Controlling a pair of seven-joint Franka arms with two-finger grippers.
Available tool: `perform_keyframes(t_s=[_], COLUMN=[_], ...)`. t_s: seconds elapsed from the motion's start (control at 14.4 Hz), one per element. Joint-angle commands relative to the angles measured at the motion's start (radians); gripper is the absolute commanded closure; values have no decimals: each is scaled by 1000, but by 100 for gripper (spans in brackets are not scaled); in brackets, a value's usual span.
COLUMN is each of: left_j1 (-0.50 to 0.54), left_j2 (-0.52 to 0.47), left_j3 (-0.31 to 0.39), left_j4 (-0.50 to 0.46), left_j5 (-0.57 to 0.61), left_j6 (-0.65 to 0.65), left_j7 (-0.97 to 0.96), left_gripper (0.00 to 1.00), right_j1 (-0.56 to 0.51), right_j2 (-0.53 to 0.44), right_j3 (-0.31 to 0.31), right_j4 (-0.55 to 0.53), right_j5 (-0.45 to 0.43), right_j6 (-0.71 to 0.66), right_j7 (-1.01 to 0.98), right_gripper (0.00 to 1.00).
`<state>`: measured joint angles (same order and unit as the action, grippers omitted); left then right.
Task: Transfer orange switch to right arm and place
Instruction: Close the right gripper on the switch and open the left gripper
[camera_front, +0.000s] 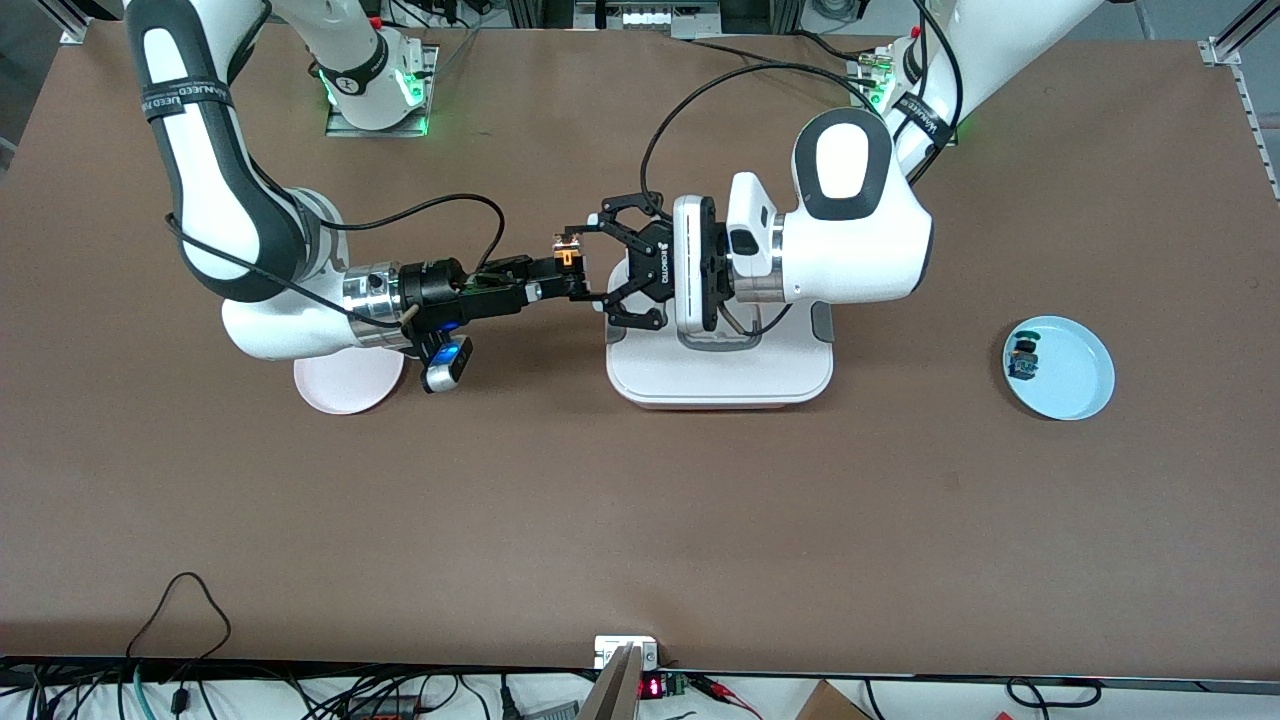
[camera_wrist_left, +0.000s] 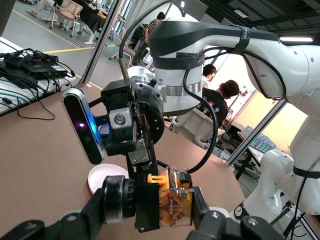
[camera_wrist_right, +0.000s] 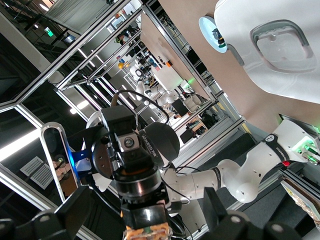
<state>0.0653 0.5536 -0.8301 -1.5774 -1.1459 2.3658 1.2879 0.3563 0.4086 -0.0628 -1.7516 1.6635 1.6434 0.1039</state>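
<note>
The orange switch hangs in the air over the table, beside the white tray's edge toward the right arm's end. My left gripper is shut on it, one finger on the black cap end and one on the orange block. My right gripper reaches in from the other end and meets it there. In the right wrist view its fingers stand wide open on either side of the switch, apart from it. The right arm's camera and wrist fill the left wrist view.
A white tray with a grey handle lies under the left wrist. A pink plate sits under the right arm's wrist. A light blue plate toward the left arm's end holds a small blue-and-green switch.
</note>
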Motion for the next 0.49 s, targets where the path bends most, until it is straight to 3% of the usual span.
perform_keyframes(t_s=[0.0, 0.42], left_j1=[4, 5], left_j2=[-6, -6], left_j3=[-9, -9], left_j4=[-7, -9], left_j5=[-45, -45], left_j6=[12, 9], left_j7=[41, 41], left_gripper=[100, 100], right_j1=[6, 4], right_j2=[-34, -51], right_j3=[-3, -3], right_j4=[-34, -55], right_j5=[22, 22], right_j6=[-2, -7], right_j7=[7, -6], right_gripper=[0, 0])
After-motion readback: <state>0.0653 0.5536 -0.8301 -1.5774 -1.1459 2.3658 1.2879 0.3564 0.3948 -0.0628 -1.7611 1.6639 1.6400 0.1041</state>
